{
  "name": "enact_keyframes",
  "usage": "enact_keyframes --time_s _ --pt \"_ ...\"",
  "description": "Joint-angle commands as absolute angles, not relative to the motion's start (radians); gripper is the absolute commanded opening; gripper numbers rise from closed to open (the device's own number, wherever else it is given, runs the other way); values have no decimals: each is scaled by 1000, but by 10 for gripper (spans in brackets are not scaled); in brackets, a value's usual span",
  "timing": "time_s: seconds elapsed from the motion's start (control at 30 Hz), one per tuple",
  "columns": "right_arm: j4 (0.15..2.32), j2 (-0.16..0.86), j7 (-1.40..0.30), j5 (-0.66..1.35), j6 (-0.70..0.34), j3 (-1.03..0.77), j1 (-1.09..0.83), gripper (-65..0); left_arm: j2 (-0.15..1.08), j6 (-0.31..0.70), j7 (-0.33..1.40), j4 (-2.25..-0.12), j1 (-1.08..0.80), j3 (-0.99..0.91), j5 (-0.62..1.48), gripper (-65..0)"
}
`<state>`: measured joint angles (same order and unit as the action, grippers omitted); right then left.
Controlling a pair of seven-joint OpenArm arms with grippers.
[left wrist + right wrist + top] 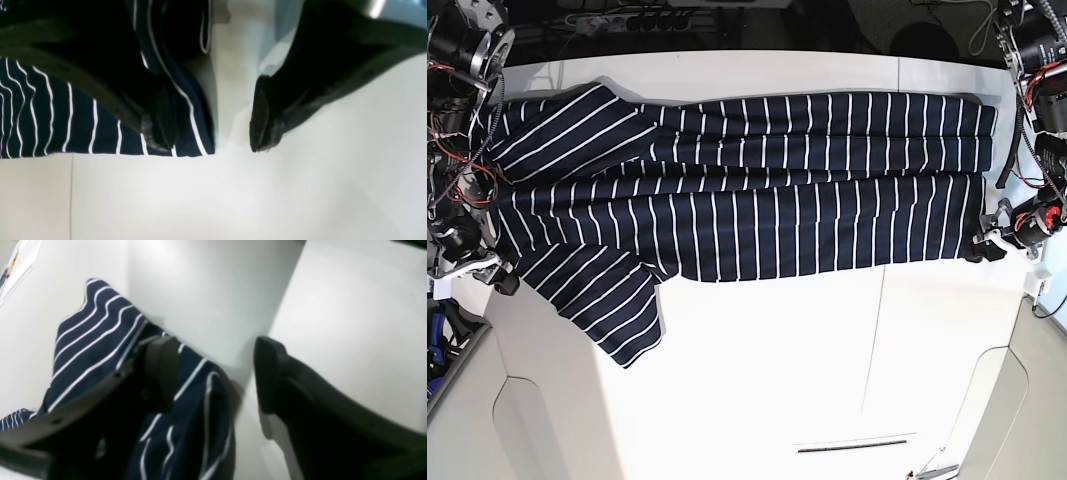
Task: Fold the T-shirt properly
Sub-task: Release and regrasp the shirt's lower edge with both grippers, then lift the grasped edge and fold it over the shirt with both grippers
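Beside T-shirt edges, both end effectors wide; left, right; contact unclear.

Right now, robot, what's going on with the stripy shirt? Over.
Left gripper open at the hem corner. Right gripper open at the shoulder. T-shirt flat on the table, partly folded lengthwise. Nothing in the way.

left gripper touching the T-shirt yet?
Not touching. In the left wrist view one finger of the open left gripper is above the T-shirt at its corner; the other finger sits over the bare table. No grip yet.
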<state>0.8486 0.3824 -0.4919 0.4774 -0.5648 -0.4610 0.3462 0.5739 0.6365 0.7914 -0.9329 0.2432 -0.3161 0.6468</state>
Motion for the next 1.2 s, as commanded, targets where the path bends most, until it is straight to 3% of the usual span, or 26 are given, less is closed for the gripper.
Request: enact_keyframes --time_s 0.0,0.7,1.17 --pt "863 401 -466 493 -576 -465 371 -290 595 640 790 -936 262 -321 645 -258" --pt "801 401 -382 452 -576 -397 376 -290 560 686 890 -934 263 -300 718 -265" --pt "755 339 -306 424 -584 -311 377 -289 560 686 918 -934 263 -279 719 -614"
